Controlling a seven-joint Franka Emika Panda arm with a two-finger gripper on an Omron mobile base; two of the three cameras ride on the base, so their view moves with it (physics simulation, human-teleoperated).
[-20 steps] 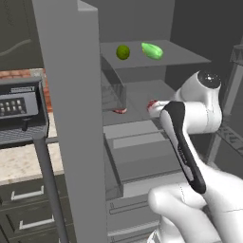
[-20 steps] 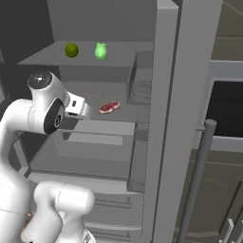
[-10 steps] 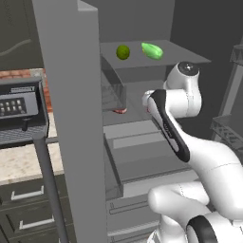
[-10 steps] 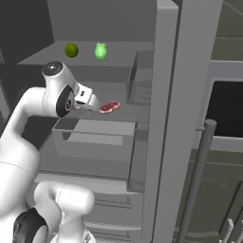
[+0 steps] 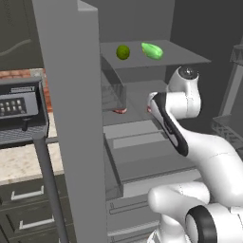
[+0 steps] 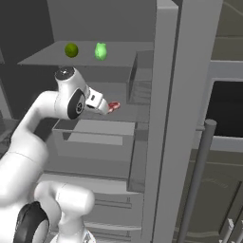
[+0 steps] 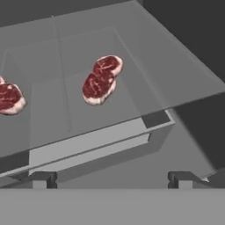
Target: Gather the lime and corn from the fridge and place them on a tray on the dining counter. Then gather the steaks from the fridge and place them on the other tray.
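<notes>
The fridge (image 5: 71, 118) stands open. On its upper shelf sit the lime (image 5: 123, 51) (image 6: 71, 50) and, beside it, the pale green corn (image 5: 152, 50) (image 6: 100, 51). Two steaks lie on the glass middle shelf: one (image 7: 101, 80) straight ahead of my hand, the other (image 7: 9, 99) at the left edge of the hand view. One steak (image 5: 120, 110) (image 6: 114, 107) also shows from the base cameras. My gripper (image 7: 111, 180) (image 6: 107, 107) is open and empty, held a short way in front of the middle shelf's edge, level with the steaks. The dining counter and trays are out of view.
The open fridge door (image 6: 175, 118) with its long handle (image 6: 199, 180) stands close on the right side. A clear door bin (image 5: 114, 90) sits beside the shelf. Pull-out drawers (image 6: 95, 137) lie under the steak shelf. A black-panelled appliance (image 5: 19, 109) rests on the wall counter at left.
My arm has reached up and forward into the fridge, bringing the hand closer to the middle shelf and the steaks. The jaws have stayed open. Nothing on the shelves moved.
</notes>
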